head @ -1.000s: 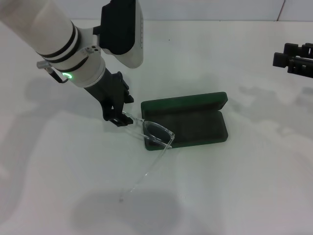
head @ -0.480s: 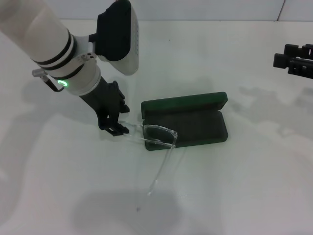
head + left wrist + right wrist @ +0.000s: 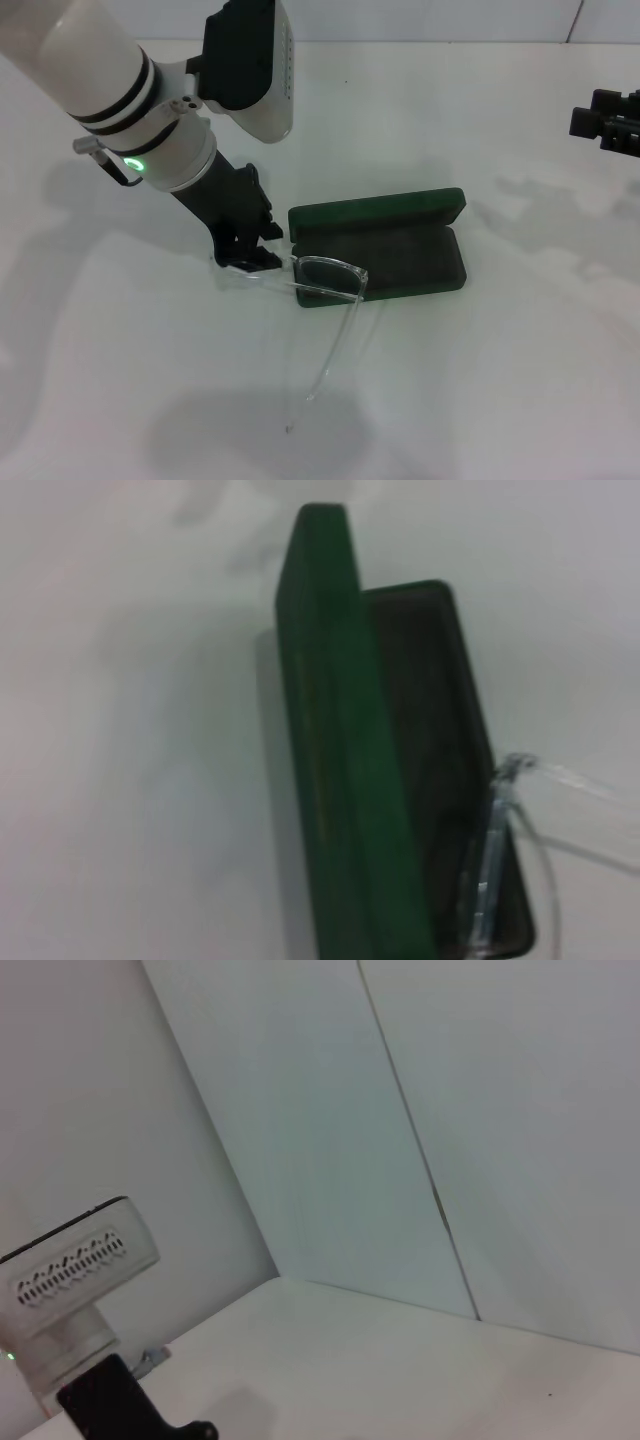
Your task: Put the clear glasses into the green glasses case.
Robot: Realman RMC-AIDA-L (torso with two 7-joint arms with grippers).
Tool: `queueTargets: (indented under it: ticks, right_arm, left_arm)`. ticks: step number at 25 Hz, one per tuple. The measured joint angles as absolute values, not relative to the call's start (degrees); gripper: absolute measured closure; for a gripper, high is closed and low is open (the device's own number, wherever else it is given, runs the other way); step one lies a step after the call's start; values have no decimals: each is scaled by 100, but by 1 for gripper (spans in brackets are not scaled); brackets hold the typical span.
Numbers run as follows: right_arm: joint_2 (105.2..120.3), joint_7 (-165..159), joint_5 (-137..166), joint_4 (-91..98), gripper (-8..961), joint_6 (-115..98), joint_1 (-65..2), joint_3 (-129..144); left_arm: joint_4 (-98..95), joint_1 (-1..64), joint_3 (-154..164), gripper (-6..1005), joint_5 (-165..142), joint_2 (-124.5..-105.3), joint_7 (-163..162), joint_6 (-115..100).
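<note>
The green glasses case [image 3: 382, 212] lies open in the middle of the table, lid raised at the back and dark lining facing up. The clear glasses [image 3: 328, 279] hang tilted over the case's left end. One long temple arm trails down toward the table's front. My left gripper [image 3: 246, 263] is just left of the case, low over the table, closing on the left end of the glasses. In the left wrist view, the case [image 3: 335, 770] stands edge-on with the glasses [image 3: 493, 855] at the rim of its base. My right gripper [image 3: 610, 118] stays parked at the far right.
White table [image 3: 500, 400] all around the case, with bare room in front and to the right. A pale wall stands behind the table's back edge. The left arm's white forearm and black wrist camera [image 3: 245, 60] reach over the back left.
My left gripper has stayed low, beside the case's left end. The glasses' front has shifted slightly right over the case, and the loose temple arm has swung right.
</note>
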State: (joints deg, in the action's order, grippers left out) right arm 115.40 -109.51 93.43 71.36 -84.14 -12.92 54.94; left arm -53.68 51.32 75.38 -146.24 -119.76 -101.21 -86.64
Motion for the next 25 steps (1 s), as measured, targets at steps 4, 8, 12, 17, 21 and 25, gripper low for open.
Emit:
queueTargets:
  ticks: [4, 8, 12, 17, 21, 25]
  right_arm:
    - [11540, -10951, 9343, 7126, 465, -8414, -1292, 5493]
    - [11540, -10933, 9343, 7084, 466, -8409, -1295, 5493]
    - [11540, -10902, 9343, 7005, 466, -8400, -1327, 5490]
    - [11540, -10868, 9343, 6894, 467, -8404, -1353, 5441]
    - [11540, -10823, 9343, 6828, 467, -8408, -1374, 5436]
    - [11540, -10805, 9343, 6772, 468, -8424, -1390, 5432]
  left_arm:
    - [-5381, 5127, 7547, 630, -14585, -11976, -10141, -8826]
    - [-5352, 5114, 7555, 661, -14546, -11982, -10138, -8861]
    - [-5335, 5105, 7557, 660, -14526, -11986, -10129, -8833]
    - [-5324, 5091, 7559, 660, -14516, -12004, -10116, -8809]
    - [-5307, 5065, 7564, 661, -14426, -12013, -10110, -8767]
    - [-5228, 5057, 7714, 661, -14376, -12015, -10113, -8629]
